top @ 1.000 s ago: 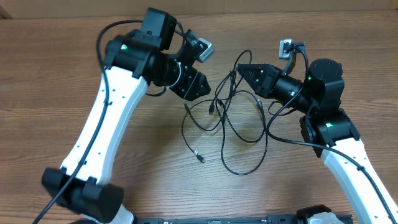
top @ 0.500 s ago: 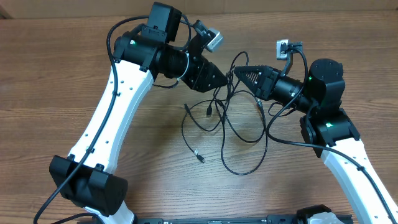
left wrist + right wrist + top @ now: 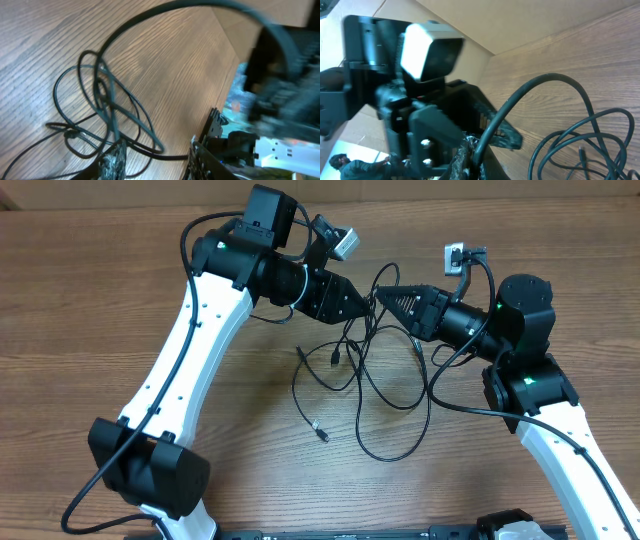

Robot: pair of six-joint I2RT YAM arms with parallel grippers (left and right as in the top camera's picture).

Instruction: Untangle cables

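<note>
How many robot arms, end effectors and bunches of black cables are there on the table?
Robot arms: 2, the left arm and the right arm
End effectors: 2, the left end effector and the right end effector
Black cable tangle: 1, its cords too knotted to count one by one
Total: 5

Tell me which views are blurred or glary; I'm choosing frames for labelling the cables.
Overhead: sharp, evenly lit, cables crisp on the wooden table. Left wrist: motion-smeared throughout, worst on the right arm at the frame's right. Right wrist: the near white camera housing is defocused and blown out; cables lower right only slightly soft.
</note>
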